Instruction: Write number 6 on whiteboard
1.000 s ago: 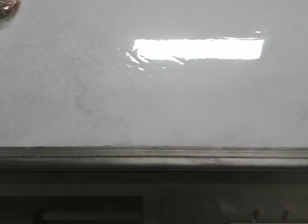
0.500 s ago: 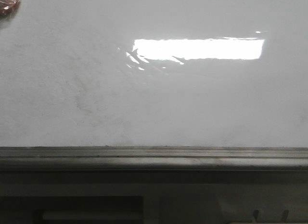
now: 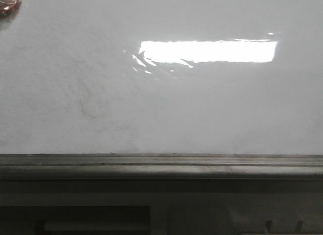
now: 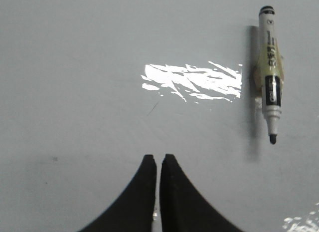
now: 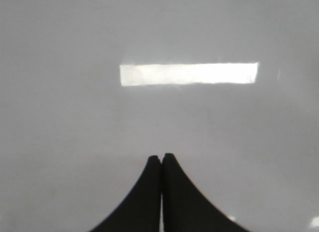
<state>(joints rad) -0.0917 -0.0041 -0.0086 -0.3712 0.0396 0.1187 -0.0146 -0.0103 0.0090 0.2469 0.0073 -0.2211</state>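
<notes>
The whiteboard [image 3: 101, 93] fills the front view, glossy white with faint grey smudges and a bright rectangular glare. No number 6 shows on it in any view. In the left wrist view the board [image 4: 75, 67] lies under my left gripper [image 4: 158, 157], which is shut and empty. An uncapped marker [image 4: 269, 72] with a white body, black label and dark tip lies on the board, apart from the left gripper. In the right wrist view my right gripper [image 5: 160, 156] is shut and empty over the bare board [image 5: 75, 117]. Neither gripper shows in the front view.
A grey ledge [image 3: 161, 164] edges the board's near side in the front view, with a dark panel [image 3: 75, 217] beyond it. A small brownish object [image 3: 7, 5] sits at the board's far left corner.
</notes>
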